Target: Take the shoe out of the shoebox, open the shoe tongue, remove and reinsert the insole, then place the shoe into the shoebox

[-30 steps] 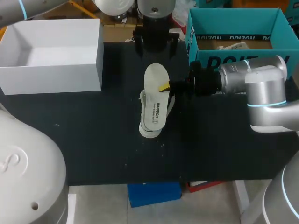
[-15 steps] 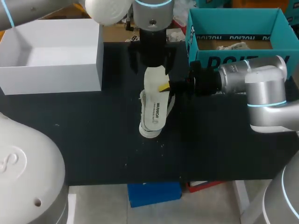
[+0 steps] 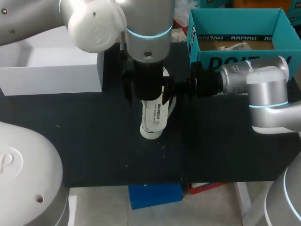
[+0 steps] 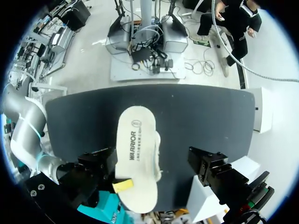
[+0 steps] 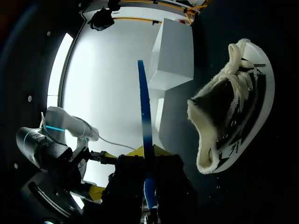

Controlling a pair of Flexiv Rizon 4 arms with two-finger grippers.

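Observation:
A white insole point(image 3: 155, 115) hangs over the white shoe point(image 3: 150, 133), which lies on the black table. My right gripper point(image 3: 170, 88) comes in from the right and is shut on the insole's edge. In the right wrist view the insole point(image 5: 145, 130) shows edge-on as a thin blue strip running out from that gripper point(image 5: 147, 156), with the shoe point(image 5: 229, 107) beside it, its opening turned toward the camera. My left gripper point(image 3: 146, 92) hangs above the insole's far half and hides it. Its fingers point(image 4: 96, 164) stand wide open on either side of the insole point(image 4: 135, 149), not touching it.
A white open box point(image 3: 51, 70) stands at the back left. The teal shoebox point(image 3: 225, 59) stands at the back right, behind my right arm, with another white shoe point(image 3: 233, 46) inside. A blue box point(image 3: 155, 195) sits below the table's front edge.
My left arm has come forward from the table's back and now hangs over the insole, covering its far half. The right arm, insole and shoe have stayed put.

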